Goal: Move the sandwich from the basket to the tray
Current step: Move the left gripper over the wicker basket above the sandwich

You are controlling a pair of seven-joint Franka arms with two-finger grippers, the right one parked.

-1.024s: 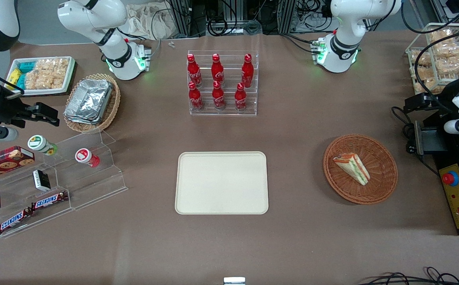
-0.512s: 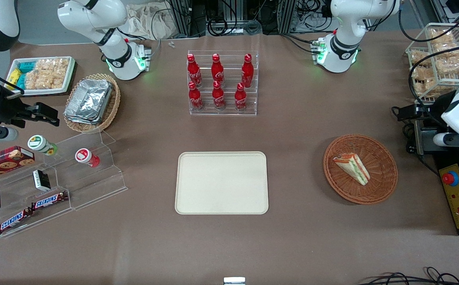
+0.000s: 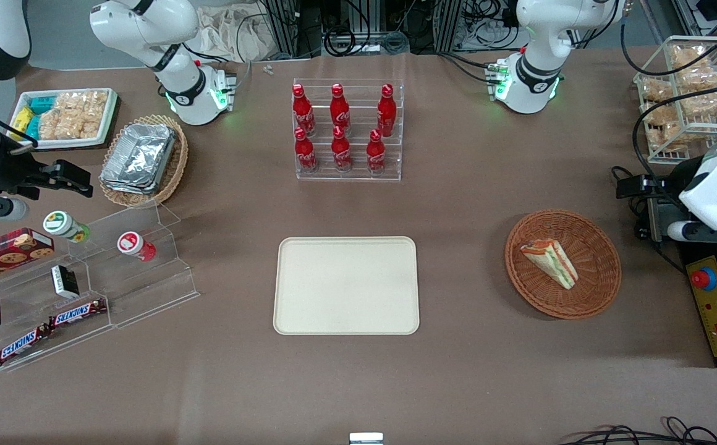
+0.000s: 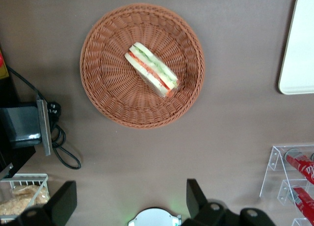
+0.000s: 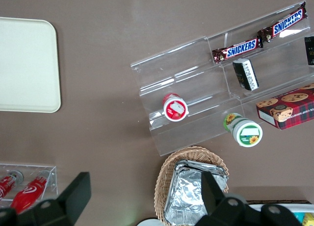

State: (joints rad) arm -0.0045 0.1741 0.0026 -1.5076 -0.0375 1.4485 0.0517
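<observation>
The sandwich [image 3: 550,262] [image 4: 152,69], a wrapped white-bread wedge with red and green filling, lies on its side in the round reddish-brown basket [image 3: 599,290] [image 4: 113,103]. The cream tray [image 3: 346,284] [image 4: 299,49] lies flat and bare in the middle of the table, toward the parked arm from the basket. My gripper [image 3: 633,185] [image 4: 130,196] hangs high over the table at the working arm's end, beside the basket and farther from the front camera. Its fingers [image 4: 196,199] stand wide apart, open, with nothing between them.
A clear rack of red cola bottles [image 3: 346,130] stands farther from the front camera than the tray. At the working arm's end are a wire rack of snack bags [image 3: 686,93], a black box with cable [image 3: 667,219] and a yellow control box with a red button [image 3: 714,303].
The working arm has swung nearer to the front camera and its gripper has drifted toward the basket. The sandwich, basket and tray have not moved.
</observation>
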